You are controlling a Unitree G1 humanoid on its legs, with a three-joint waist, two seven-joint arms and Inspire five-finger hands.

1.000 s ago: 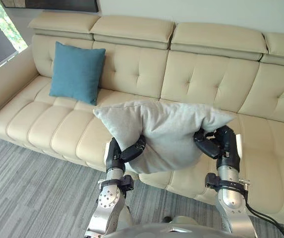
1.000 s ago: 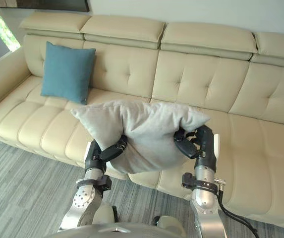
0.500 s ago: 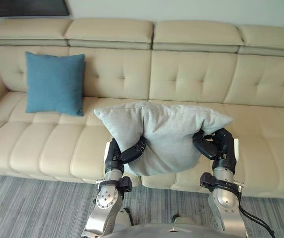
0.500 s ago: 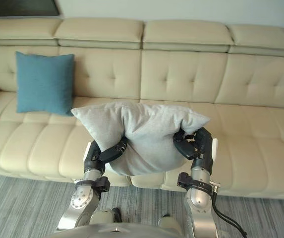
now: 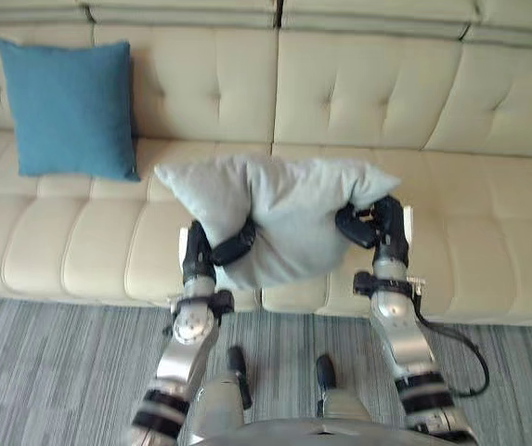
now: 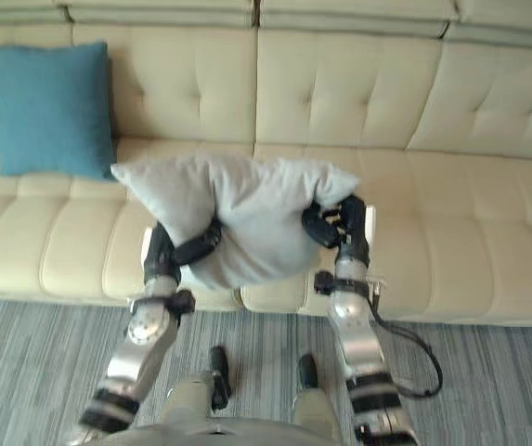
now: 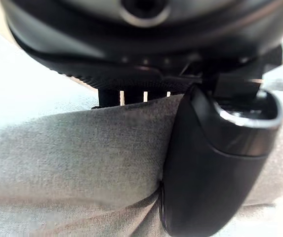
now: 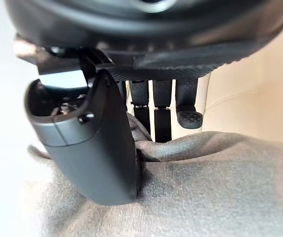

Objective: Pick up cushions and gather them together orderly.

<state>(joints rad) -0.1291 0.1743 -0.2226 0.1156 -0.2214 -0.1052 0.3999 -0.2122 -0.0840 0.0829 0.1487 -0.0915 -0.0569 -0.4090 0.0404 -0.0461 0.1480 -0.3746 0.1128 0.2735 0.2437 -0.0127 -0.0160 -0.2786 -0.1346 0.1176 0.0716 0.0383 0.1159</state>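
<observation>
- Both of my hands are clamped on the grey cushion (image 5: pixel 279 218), one at each end.
- The grey cushion is up off the seat. In the eye views it sits over the front middle of the cream sofa (image 5: pixel 488 232).
- It lies long side across. Both upper corners stick out past my hands, and the belly sags down between them.
- Left hand (image 5: pixel 217 253): the fingers are curled round the lower left part of the cushion, with one dark finger wrapped across its front face.
- In the left wrist view my thumb (image 7: pixel 215 163) is pressed into the grey fabric and dents it. The fabric runs under the palm.
- Right hand (image 5: pixel 372 226): it is closed on the right end, just under the right corner.
- In the right wrist view the thumb (image 8: pixel 99 158) is dug into the fabric. The fingers (image 8: pixel 162 111) hook down behind a bunched fold, so the cloth is pinched between thumb and fingers.
- The grip looks two-sided and roughly level, with the right end a touch higher than the left.
- The blue cushion (image 5: pixel 69 109) stands upright on the seat at the sofa's left end, leaning on the tufted backrest.
- In the eye views the grey cushion's left corner comes near the blue cushion's lower right corner. There is a visible gap only in the left eye view, and no contact.
- The grey striped carpet (image 5: pixel 52 362) runs along the front of the sofa.
</observation>
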